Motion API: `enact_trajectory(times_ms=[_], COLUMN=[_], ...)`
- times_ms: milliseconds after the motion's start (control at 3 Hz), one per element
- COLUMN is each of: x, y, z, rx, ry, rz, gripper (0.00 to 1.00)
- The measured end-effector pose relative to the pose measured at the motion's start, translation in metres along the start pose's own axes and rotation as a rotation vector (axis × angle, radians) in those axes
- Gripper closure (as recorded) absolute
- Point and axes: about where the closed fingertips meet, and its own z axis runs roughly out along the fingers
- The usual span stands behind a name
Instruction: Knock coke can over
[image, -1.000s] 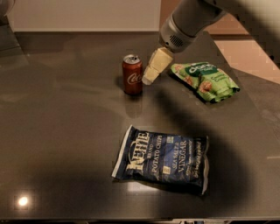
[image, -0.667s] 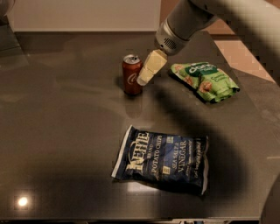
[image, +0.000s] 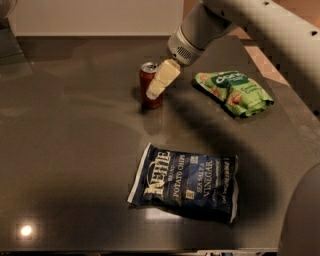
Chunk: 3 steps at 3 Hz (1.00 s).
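Dark blue chip bag (image: 184, 186) near the front edge of the desk (image: 75, 150) is showing "Kettle Brand Potato Chips" and "Sea Salt & Vinegar" in white. Green bag (image: 234, 92) by the right edge is carrying white lettering that cannot be read. Gripper (image: 152, 93) is hanging in front of the coke can (image: 145, 87), covering most of its label.

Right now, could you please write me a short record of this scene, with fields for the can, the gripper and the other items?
coke can: upright on the table, not yet knocked over
gripper: against the can's right side in the camera view, angled down; contact cannot be confirmed
green chip bag: lying flat, right of the can, apart from it
blue chip bag: lying flat, nearer the camera than the can
table: dark, glossy surface
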Motion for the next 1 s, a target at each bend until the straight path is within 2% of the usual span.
enact_trajectory(times_ms=[333, 1000], x=[-0.0064, -0.0102], y=[0.0056, 0.0115], z=[0.0063, 0.0086], rx=[-0.015, -0.038], ry=[-0.036, -0.083], rz=[-0.016, -0.024], gripper=[0.18, 0.64])
